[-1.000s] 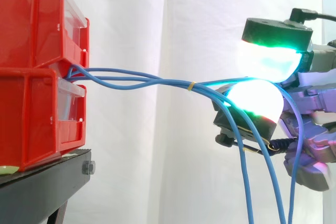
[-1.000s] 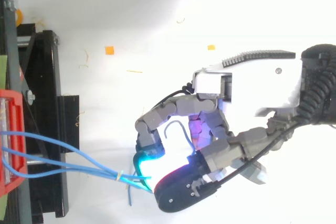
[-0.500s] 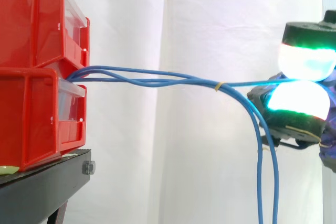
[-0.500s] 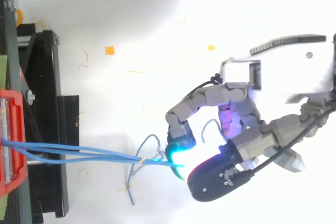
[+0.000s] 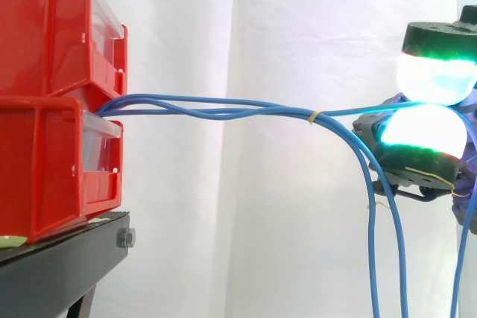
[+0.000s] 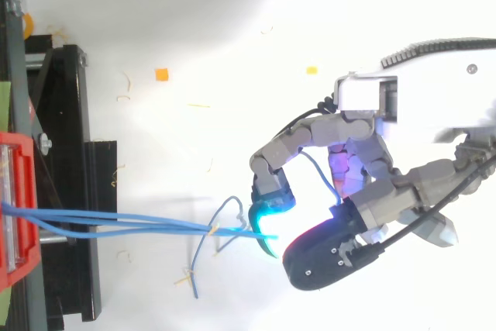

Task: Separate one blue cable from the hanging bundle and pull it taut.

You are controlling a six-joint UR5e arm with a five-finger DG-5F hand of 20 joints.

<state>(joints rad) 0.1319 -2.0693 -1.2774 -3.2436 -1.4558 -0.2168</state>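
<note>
**newbie:** Cable (image 5: 343,112) runs nearly level from the bins (image 5: 52,102) to the hand (image 6: 372,153), pinched between its pads (image 5: 436,80). Taut enough?

**oldtimer:** Nearly, I reckon. Keep the pinch firm and pull straight away, slowly. That yellow tie (image 5: 314,116) could drag the slack ones along.

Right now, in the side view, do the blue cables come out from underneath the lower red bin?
No, the blue cables emerge between the upper red bin and the lower red bin.

Level side view, overhead view, blue cables (image 5: 223,109) shared
</note>
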